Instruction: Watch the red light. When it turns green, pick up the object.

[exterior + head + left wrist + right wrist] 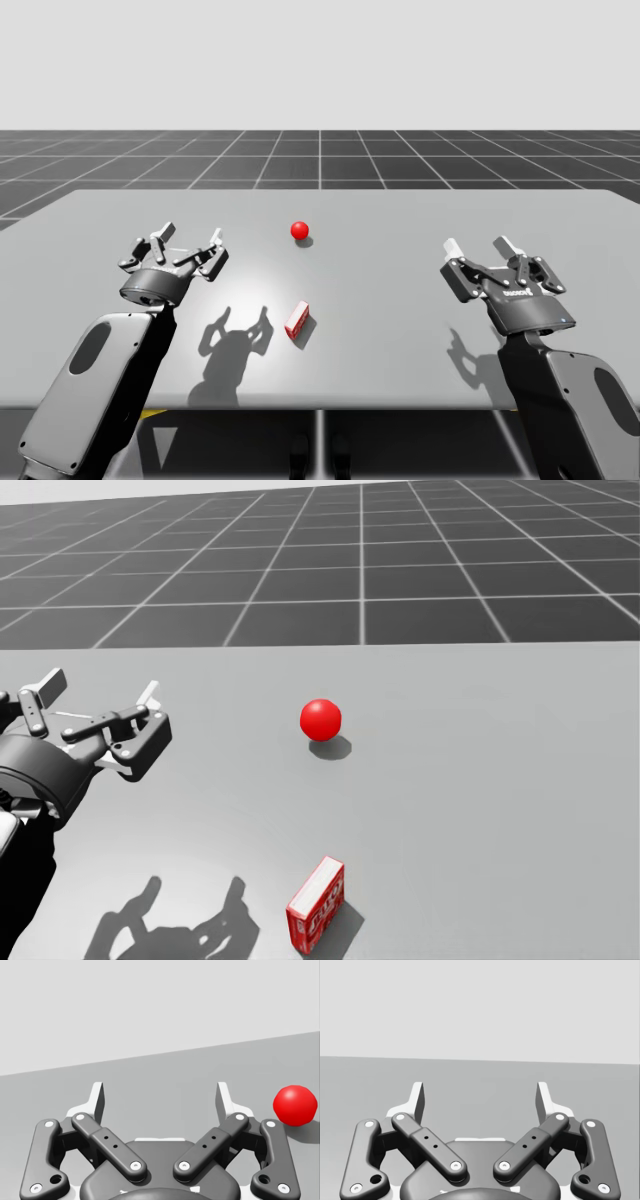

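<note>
While the left tool [190, 238] hovers over the left part of the worktop [400, 300], its fingers stand wide apart with nothing between them. The right tool [480, 247] has the same posture over the right part: fingers spread, bare worktop ahead.

The light [320, 719] is a ball sitting on the worktop near the middle, ahead of the left tool and off to its right. It reads red, not green.

The box [316, 902] is small and red, and looks to stand on a narrow side. It is nearer me than the light and sits between the two tools, closer to the left one but well apart from both. It touches only the worktop.

Step in hand, as I read it: the watch. No reach is called for while the light is red.

Next move, once it goes green:
- The left tool seems better placed.
- It needs to swing inward and back toward me, then come down over the box.
- It must turn so the fingers straddle the thin faces, then close and lift.

Risk: the box is slim, so a nudge from one finger may tip it.
</note>
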Available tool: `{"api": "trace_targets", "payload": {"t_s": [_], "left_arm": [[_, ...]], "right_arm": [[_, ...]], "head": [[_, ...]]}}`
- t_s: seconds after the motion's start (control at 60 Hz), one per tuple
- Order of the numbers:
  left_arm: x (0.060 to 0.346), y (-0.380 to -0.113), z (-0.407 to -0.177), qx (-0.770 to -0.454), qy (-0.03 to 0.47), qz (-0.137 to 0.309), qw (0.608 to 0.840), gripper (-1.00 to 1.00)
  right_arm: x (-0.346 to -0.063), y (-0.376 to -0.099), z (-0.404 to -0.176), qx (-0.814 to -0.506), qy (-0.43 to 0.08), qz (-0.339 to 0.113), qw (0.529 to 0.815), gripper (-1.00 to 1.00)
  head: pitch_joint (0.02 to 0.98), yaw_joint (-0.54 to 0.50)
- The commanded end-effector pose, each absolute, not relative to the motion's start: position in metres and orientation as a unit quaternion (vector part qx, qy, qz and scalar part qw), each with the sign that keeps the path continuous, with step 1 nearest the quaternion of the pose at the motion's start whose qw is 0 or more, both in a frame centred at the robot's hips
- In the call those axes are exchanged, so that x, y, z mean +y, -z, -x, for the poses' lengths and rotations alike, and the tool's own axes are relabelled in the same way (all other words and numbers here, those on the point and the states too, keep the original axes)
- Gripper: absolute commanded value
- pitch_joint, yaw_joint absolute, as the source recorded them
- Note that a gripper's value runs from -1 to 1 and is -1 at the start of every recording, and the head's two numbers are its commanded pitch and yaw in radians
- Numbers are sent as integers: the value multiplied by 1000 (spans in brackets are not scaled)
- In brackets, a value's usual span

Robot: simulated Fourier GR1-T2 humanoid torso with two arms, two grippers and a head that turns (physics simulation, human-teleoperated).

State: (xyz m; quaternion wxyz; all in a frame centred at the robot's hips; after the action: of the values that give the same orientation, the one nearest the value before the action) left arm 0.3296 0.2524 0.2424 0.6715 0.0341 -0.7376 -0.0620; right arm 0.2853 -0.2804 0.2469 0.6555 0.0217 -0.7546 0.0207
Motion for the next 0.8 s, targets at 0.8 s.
{"api": "trace_targets", "payload": {"t_s": [0.8], "left_arm": [[251,-242,-329,-737,65,-43,671,-1000]], "right_arm": [[-283,-247,-286,-756,-19,-19,654,-1000]], "head": [[597,91]]}}
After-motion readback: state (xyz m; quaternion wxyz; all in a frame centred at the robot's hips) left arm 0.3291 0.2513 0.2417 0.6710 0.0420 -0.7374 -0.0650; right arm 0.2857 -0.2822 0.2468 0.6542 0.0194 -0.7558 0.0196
